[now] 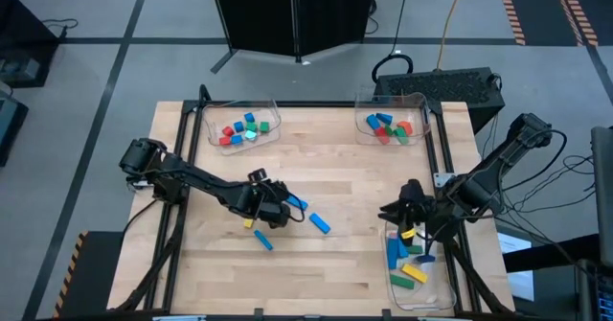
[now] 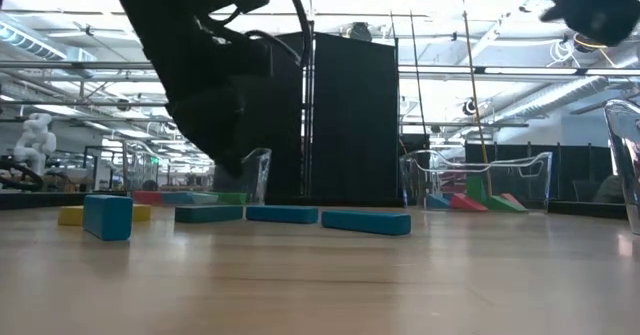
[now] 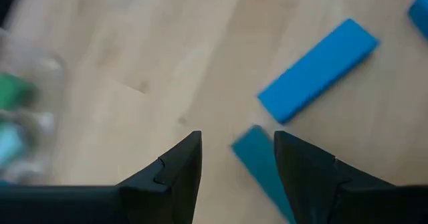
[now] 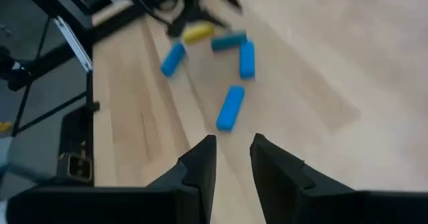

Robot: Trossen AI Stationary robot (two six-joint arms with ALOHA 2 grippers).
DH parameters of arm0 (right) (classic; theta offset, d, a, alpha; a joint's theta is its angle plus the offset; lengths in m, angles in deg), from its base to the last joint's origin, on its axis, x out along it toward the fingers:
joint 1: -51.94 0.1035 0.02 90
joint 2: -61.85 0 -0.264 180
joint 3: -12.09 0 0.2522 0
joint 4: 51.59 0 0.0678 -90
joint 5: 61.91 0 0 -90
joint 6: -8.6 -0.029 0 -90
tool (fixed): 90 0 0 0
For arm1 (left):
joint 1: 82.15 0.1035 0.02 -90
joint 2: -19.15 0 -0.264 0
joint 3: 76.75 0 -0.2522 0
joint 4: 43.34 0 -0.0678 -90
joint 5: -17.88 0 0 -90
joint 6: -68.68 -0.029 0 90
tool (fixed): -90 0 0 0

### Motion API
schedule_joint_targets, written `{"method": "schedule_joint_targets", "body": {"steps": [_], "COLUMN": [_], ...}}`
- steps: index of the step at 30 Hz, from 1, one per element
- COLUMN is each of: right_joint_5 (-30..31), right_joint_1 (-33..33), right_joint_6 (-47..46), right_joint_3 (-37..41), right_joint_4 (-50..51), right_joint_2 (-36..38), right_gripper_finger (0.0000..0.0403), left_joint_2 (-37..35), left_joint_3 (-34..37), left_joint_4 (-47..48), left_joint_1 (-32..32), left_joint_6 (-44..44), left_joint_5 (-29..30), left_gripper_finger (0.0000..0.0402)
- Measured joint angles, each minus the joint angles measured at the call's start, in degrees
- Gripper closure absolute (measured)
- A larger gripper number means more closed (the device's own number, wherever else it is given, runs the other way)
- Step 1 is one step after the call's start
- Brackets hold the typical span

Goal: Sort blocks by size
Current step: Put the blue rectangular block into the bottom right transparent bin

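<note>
While most blocks already sit in three trays, you still have five bars loose, centre-left of high view. Left gripper hovers open over teal bar; right gripper slightly parted, empty, beside lower-right tray.

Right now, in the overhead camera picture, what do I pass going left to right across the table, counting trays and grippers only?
Far-left tray → left gripper over the loose blocks → far-right tray. The right gripper and the near-right tray overlap with that tray in left-to-right position, so their order is unclear.
</note>
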Motion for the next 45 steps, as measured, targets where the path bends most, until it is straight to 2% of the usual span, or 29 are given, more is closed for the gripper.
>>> {"method": "schedule_joint_targets", "body": {"steps": [4,8,16,20,31,34,40,45], "right_joint_5": [4.3,7.1,7.5,7.5,7.4,7.5,8.7,9.9], "right_joint_1": [-0.1,-0.1,-0.1,-0.1,-0.1,-0.1,-0.1,-0.1], "right_joint_6": [7.1,8.5,8.6,7.1,6.9,7.0,7.1,10.1], "right_joint_3": [0.0,0.0,0.0,0.0,0.0,0.0,0.0,0.0], "right_joint_4": [-4.1,-5.0,-4.9,-5.0,-6.7,-6.9,-6.9,-6.9], "right_joint_2": [0.0,-0.3,-3.2,-4.6,-5.8,-5.8,-5.8,-6.6], "right_gripper_finger": [0.0314,0.0314,0.0314,0.0314,0.0314,0.0314,0.0314,0.0314], "left_joint_2": [0.0,0.0,0.0,0.0,5.6,6.4,6.6,6.6], "left_joint_3": [0.0,0.2,1.8,1.8,1.7,1.5,1.5,1.5], "left_joint_4": [-1.1,-0.2,-0.3,-1.6,-2.4,-2.5,-2.7,-3.1], "left_joint_1": [-0.1,-0.4,-0.6,-0.8,-0.6,-0.1,0.4,-0.1], "left_joint_6": [5.6,8.3,15.5,15.8,18.9,19.0,13.5,9.0], "left_joint_5": [-4.5,-6.5,-5.6,-5.6,-7.9,-9.0,-11.9,-11.4], "left_gripper_finger": [0.0214,0.0214,0.0214,0.0211,0.0138,0.0133,0.0158,0.0218]}}
